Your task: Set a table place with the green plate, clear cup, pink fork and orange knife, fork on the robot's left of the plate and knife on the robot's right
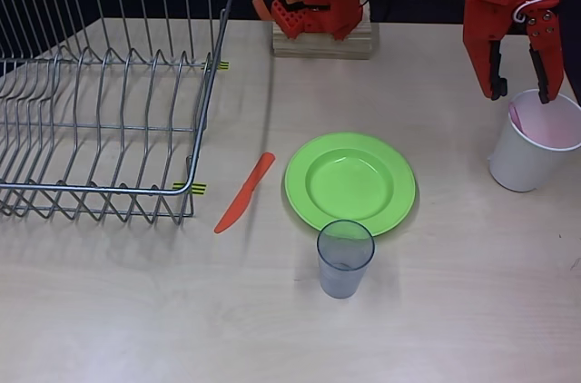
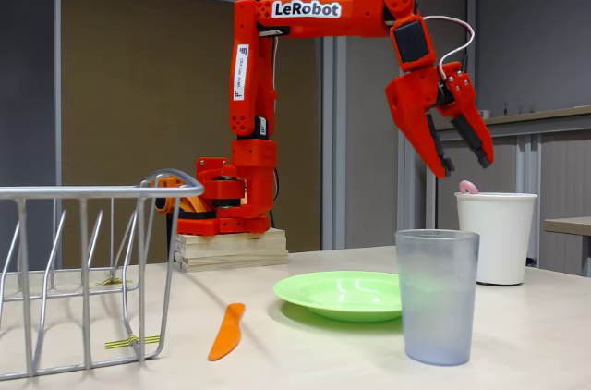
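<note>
The green plate (image 1: pixel 350 182) (image 2: pixel 343 294) lies flat near the table's middle. In the overhead view the clear cup (image 1: pixel 345 258) (image 2: pixel 436 296) stands upright just in front of the plate. The orange knife (image 1: pixel 245 191) (image 2: pixel 227 331) lies on the table left of the plate in the overhead view. The pink fork (image 1: pixel 517 116) (image 2: pixel 469 187) stands inside a white cup (image 1: pixel 534 142) (image 2: pixel 496 236), only its end showing. My gripper (image 1: pixel 522 91) (image 2: pixel 466 164) hangs open just above the white cup's rim, holding nothing.
A wire dish rack (image 1: pixel 104 93) (image 2: pixel 88 279) fills the left side of the table. The arm's base sits on a wooden block (image 1: pixel 322 38) (image 2: pixel 231 249) at the back. The table in front of the plate is bare wood except for the clear cup.
</note>
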Available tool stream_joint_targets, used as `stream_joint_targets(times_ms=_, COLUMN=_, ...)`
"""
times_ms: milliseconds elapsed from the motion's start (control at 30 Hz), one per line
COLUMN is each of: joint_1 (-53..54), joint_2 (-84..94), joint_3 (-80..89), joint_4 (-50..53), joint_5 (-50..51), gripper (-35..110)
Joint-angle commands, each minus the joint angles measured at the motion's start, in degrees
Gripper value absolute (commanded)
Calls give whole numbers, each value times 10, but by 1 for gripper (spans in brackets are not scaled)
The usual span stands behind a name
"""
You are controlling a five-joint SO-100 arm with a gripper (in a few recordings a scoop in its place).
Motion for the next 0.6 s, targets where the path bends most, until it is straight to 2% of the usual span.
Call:
stream_joint_targets(times_ms=0, joint_1=2, joint_2=-2, joint_3=-15, joint_4=-11, joint_5=-18, gripper=22)
stream_joint_targets(times_ms=567, joint_1=4, joint_2=-18, joint_3=43, joint_4=-71, joint_5=-6, gripper=18)
